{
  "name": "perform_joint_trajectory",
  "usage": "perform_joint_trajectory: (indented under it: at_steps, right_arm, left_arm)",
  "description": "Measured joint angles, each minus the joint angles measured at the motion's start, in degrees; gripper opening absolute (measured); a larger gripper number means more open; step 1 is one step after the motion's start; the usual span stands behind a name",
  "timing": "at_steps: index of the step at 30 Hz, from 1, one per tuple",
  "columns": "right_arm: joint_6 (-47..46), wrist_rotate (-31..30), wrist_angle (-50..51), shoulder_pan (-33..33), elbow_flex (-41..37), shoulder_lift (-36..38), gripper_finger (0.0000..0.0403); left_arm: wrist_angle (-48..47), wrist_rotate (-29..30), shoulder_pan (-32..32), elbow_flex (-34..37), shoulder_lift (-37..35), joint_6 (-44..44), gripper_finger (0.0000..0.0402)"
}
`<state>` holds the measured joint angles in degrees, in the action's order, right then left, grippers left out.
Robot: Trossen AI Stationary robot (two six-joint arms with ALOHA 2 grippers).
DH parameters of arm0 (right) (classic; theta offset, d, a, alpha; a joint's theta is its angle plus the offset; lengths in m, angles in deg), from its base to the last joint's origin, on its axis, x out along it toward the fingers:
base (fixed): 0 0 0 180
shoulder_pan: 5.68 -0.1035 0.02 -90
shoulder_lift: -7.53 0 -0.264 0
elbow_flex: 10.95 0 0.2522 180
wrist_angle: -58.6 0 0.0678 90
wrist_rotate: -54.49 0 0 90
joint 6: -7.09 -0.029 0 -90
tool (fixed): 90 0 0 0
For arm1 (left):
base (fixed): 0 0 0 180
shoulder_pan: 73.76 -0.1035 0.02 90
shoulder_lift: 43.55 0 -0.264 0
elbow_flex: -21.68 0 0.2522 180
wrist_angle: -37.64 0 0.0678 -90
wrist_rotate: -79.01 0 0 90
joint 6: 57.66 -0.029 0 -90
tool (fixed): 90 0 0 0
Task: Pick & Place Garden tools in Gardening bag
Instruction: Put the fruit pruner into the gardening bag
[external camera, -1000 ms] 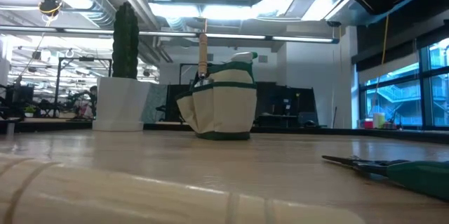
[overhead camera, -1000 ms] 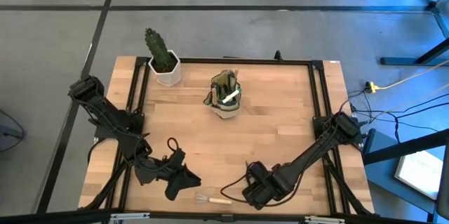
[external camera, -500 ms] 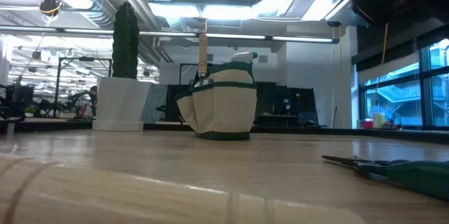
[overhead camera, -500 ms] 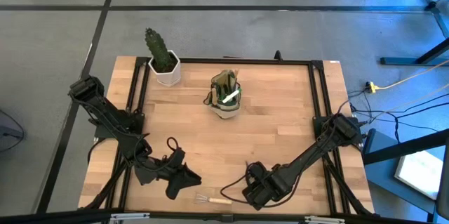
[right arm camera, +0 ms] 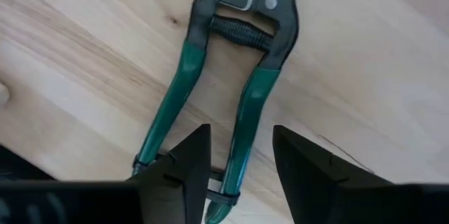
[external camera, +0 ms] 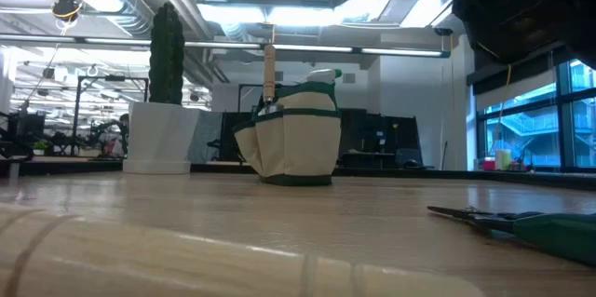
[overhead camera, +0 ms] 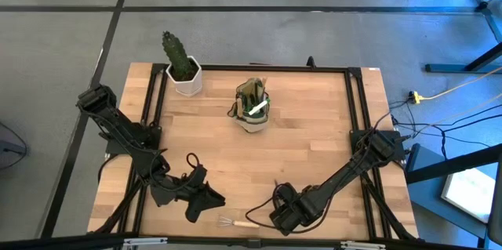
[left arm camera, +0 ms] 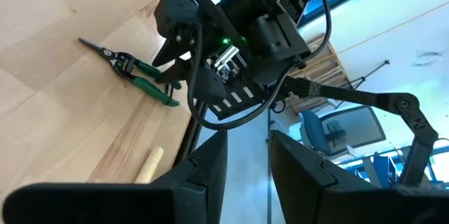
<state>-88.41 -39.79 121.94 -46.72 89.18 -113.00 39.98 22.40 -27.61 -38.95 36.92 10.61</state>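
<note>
Green-handled snips point(right arm camera: 238, 31) lie flat on the table near its front edge, blades pointing toward the far edge point(overhead camera: 277, 184). My right gripper point(right arm camera: 240, 131) hangs open straight above their handles, pointing down; one green handle point(right arm camera: 247, 115) runs between the fingers, and whether they touch it I cannot tell. A small wire rake point(overhead camera: 235, 222) with a wooden handle lies left of the snips. The gardening bag point(overhead camera: 252, 113) stands upright at the table's far middle, a wooden handle point(external camera: 270, 74) sticking out of it. My left gripper point(overhead camera: 205, 201) hovers open and empty, left of the rake.
A cactus in a white pot point(overhead camera: 183, 68) stands at the far left corner. Bare wood lies between the bag and the two grippers. In the left wrist view the right arm point(left arm camera: 238, 48) stands over the snips point(left arm camera: 137, 69), beside the table's near edge.
My right gripper has sunk a little toward the snips, still pointing down. The snips, the rake and the bag have stayed where they were.
</note>
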Motion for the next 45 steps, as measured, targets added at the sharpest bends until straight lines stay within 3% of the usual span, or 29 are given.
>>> perform_joint_trajectory:
  at_steps: [15,17,26,31,36,45]
  right_arm:
    - [-0.1,-0.7,0.3,0.1,0.1,-1.5,0.0048]
    - [0.3,-2.3,0.2,0.0,0.6,-1.3,0.0025]
    - [2.9,-15.0,0.4,0.6,2.3,8.1,0.0025]
    - [13.0,-23.4,-0.3,0.2,2.4,16.8,0.0025]
    - [23.7,-28.9,-0.7,-0.5,2.4,24.6,0.0025]
    - [40.5,-31.8,-0.5,0.0,2.4,29.4,0.0025]
  left_arm:
    - [0.2,0.0,0.0,0.0,0.0,0.0,0.0102]
    - [0.4,0.0,0.0,0.0,0.0,0.0,0.0102]
    - [2.9,1.3,0.0,0.0,0.0,-2.0,0.0102]
    - [7.5,1.0,0.0,0.0,0.0,-5.8,0.0102]
    - [10.4,-3.4,-1.5,0.0,0.0,-8.0,0.0102]
    - [18.8,-8.2,-8.7,0.0,0.0,-10.0,0.0102]
